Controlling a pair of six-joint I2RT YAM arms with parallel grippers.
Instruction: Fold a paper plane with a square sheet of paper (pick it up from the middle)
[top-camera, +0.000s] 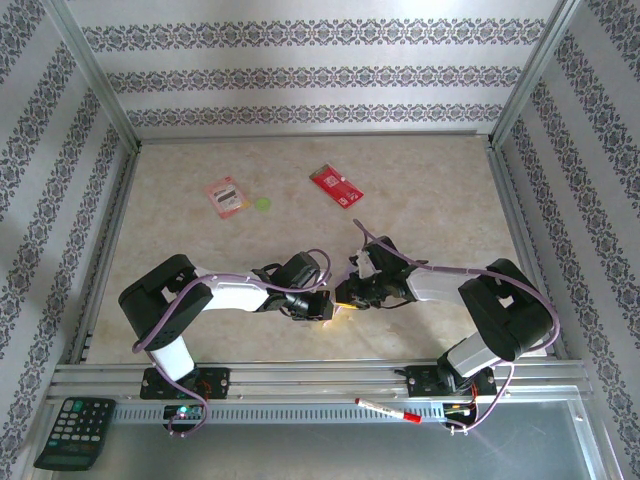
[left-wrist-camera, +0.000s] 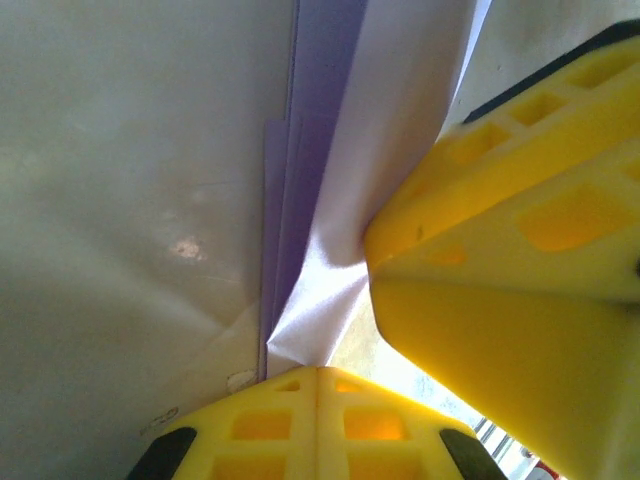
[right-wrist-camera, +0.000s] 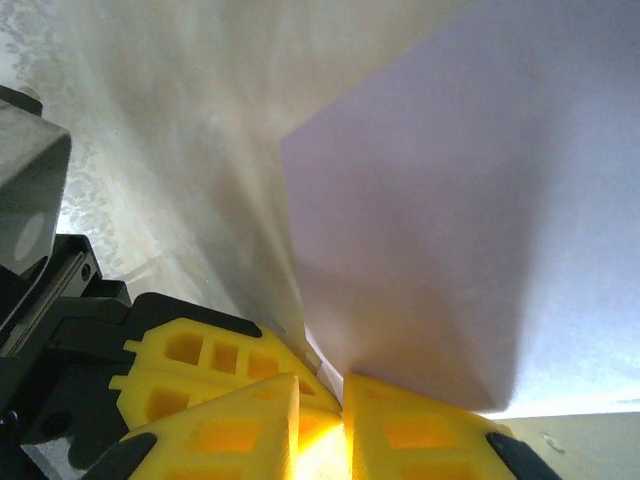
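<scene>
While left hand (left-wrist-camera: 318, 372) clamps lilac sheet (right-wrist-camera: 450, 200), red card (top-camera: 336, 186) print unreadable.

Lab cell: aluminium frame (top-camera: 97, 75), wallpapered walls (top-camera: 310, 75)

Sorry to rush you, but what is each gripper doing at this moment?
Left gripper: closed, apparently pinching the paper at its fingertips.
Right gripper: partly open at the same paper.
</scene>
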